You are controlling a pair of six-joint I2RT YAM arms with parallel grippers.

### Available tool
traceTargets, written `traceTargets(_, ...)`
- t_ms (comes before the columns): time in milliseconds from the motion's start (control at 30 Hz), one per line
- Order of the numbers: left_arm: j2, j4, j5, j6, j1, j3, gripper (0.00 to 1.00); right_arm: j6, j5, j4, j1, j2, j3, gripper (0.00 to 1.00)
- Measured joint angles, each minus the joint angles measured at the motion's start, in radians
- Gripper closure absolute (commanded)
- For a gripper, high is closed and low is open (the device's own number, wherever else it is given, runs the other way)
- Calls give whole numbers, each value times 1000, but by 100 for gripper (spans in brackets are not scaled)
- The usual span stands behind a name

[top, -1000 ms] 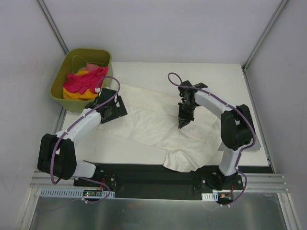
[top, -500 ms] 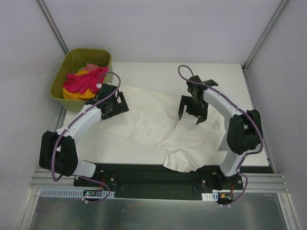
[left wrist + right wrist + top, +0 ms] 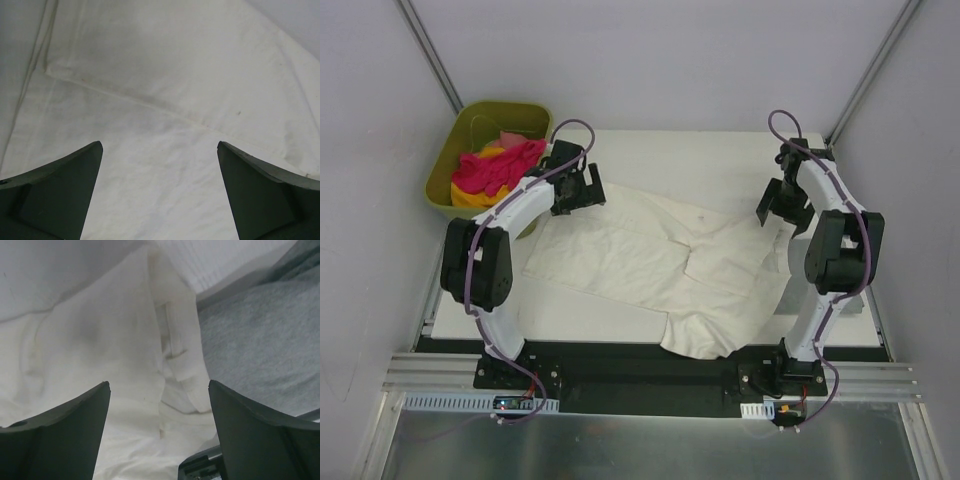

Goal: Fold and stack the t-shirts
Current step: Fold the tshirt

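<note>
Left pincer (image 3: 576, 189) and right pincer (image 3: 781, 206) are hovering spread open over the cream-white t-shirt (image 3: 630, 255) — each should be closing squarely on the hem just ahead of it, together.

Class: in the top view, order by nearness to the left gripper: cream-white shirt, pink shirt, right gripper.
1. Large cream-white cloth shirt, under the left gripper.
2. Bright pink cloth shirt, in the olive-green plastic tub, left.
3. Right gripper, far right.

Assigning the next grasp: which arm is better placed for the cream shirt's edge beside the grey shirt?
Right. The right gripper, open, hangs over that edge of the cream shirt, with the grey shirt just beside it. The left gripper is open at the opposite side, near the tub.
</note>
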Motion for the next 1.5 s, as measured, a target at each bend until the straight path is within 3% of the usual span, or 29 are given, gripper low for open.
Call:
traceTargets(400, 277, -3, 21, 42, 8, 213, 1, -124, -81, 126, -104, 216, 156, 42)
traceTargets(700, 331, -7, 37, 42, 43, 246, 1, -159, -127, 171, -101, 328, 225, 47)
traceTargets(800, 331, -6, 42, 42, 54, 247, 1, -167, -124, 173, -101, 332, 225, 62)
traceTargets(833, 331, -7, 43, 42, 56, 247, 1, -169, -119, 173, -101, 332, 224, 75)
traceTargets(933, 332, -6, 45, 41, 55, 247, 1, -177, -99, 169, -103, 332, 222, 92)
traceTargets(1000, 336, -6, 45, 40, 55, 247, 1, -176, -91, 169, -105, 332, 222, 99)
traceTargets(1200, 345, -8, 45, 36, 55, 247, 1, -167, -69, 168, -102, 331, 259, 99)
traceTargets(1500, 367, -9, 45, 24, 55, 282, 1, -156, 6, 175, -98, 334, 463, 99)
